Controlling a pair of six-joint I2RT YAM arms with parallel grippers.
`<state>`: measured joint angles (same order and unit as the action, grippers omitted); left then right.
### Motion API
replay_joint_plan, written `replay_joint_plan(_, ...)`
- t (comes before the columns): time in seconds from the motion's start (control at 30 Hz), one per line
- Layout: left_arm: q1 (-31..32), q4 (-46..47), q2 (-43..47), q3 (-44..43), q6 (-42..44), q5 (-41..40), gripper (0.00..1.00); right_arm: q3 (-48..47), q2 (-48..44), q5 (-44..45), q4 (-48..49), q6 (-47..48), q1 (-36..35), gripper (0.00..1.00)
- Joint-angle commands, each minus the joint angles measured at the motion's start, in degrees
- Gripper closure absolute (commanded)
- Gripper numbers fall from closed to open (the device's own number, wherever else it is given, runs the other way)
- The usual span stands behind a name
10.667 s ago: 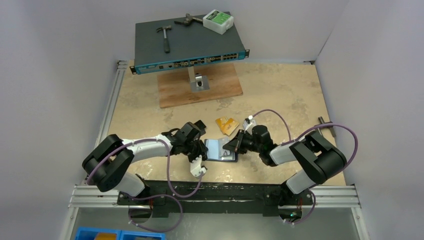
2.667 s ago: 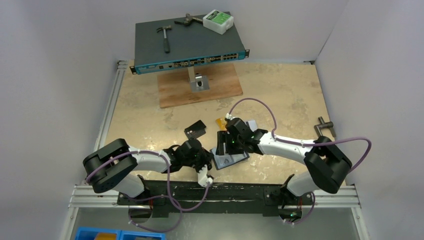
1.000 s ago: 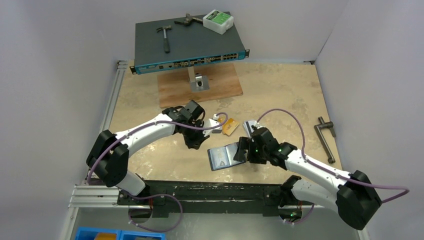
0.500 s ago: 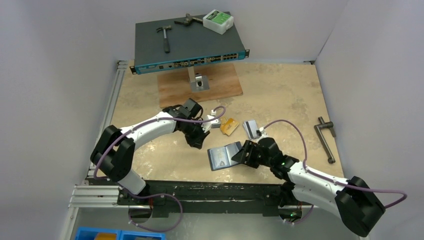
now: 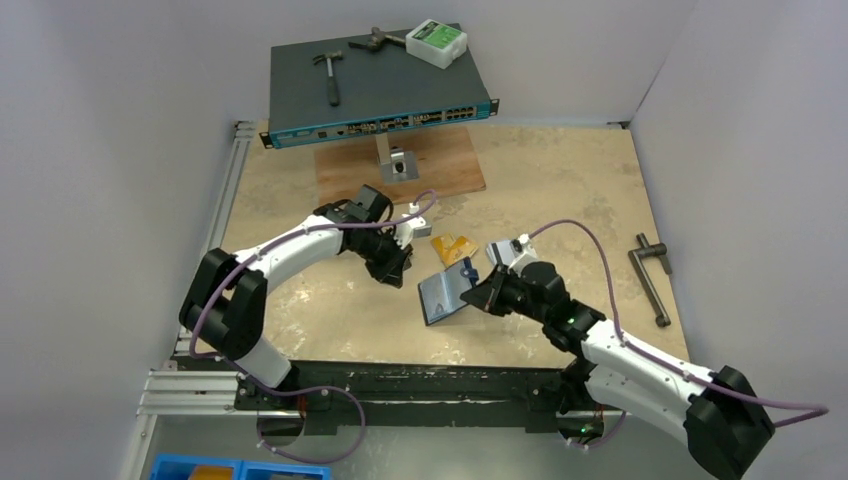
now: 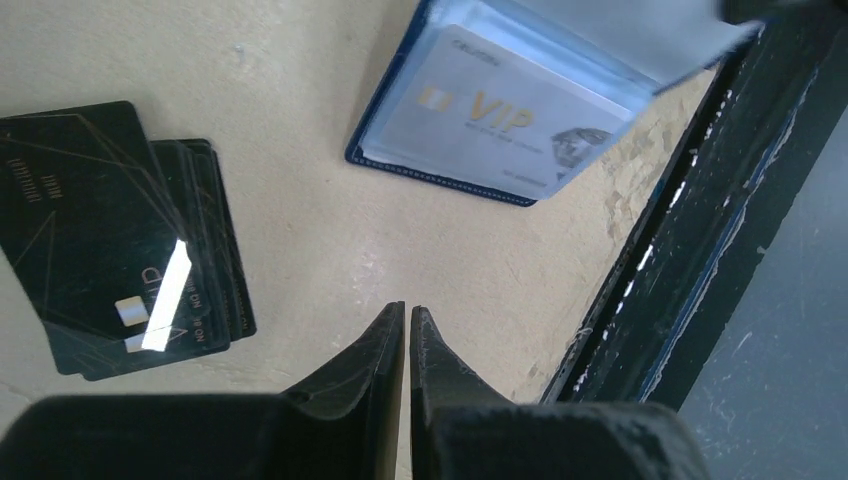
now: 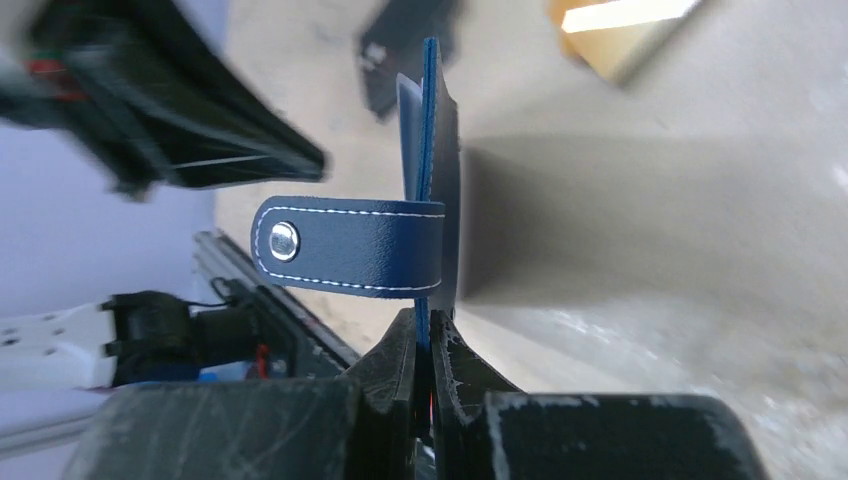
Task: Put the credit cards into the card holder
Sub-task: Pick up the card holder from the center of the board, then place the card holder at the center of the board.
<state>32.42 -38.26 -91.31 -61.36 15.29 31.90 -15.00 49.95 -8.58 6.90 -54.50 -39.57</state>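
Observation:
The navy card holder [image 5: 445,293] lies open near the table's middle, with one flap raised. My right gripper [image 5: 479,293] is shut on that flap's edge [image 7: 428,300], and the snap tab [image 7: 350,245] sticks out sideways above the fingers. In the left wrist view a silver card [image 6: 500,115] sits inside the card holder [image 6: 400,165]. A small stack of black cards [image 6: 110,235] lies on the table left of my left gripper [image 6: 407,312], which is shut and holds nothing. In the top view that gripper [image 5: 396,258] hovers left of the holder. Orange-gold cards [image 5: 452,246] lie just behind the holder.
A silver-grey card [image 5: 494,251] lies by my right wrist. At the back stand a wooden board [image 5: 400,170] and a network switch [image 5: 375,90] carrying a hammer [image 5: 330,72] and a white box [image 5: 436,42]. A metal handle [image 5: 652,272] lies at the right. The black front rail [image 6: 680,240] is close by.
My right gripper has closed on the card holder's flap and tipped it upward. My left gripper, now shut, has drifted slightly back and left.

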Motion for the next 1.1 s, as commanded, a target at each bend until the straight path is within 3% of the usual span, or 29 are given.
replay_joint_plan(0.0, -3.71, 3.40, 1.29, -2.01, -4.15, 3.04, 0.94, -9.21, -3.09, -4.71, -2.23, 6.25, -0.05, 1.00)
replay_joint_plan(0.23, -10.88, 11.74, 1.59, -0.63, -12.53, 3.01, 0.94, -15.47, -6.57, -15.08, -2.29, 8.92, -0.10, 1.00)
replay_joint_plan(0.43, -12.40, 16.55, 0.10, 2.37, -19.67, 22.17, 0.94, -19.13, -7.61, -18.80, 0.58, 7.88, -0.11, 1.00)
replay_joint_plan(0.67, -12.27, 26.73, 7.54, 9.04, -27.49, 38.64, 0.96, -16.35, -4.34, -11.31, 11.03, 2.72, -0.12, 1.00)
replay_joint_plan(0.9, -12.21, 25.82, 13.81, 10.03, -28.88, 42.10, 0.96, -15.21, 1.23, -6.86, 13.46, 1.90, -0.12, 1.00)
replay_joint_plan(1.07, -11.91, 22.01, 13.75, 9.91, -25.20, 38.32, 0.98, -14.78, 5.01, -7.65, 13.93, 1.76, -0.77, 1.00)
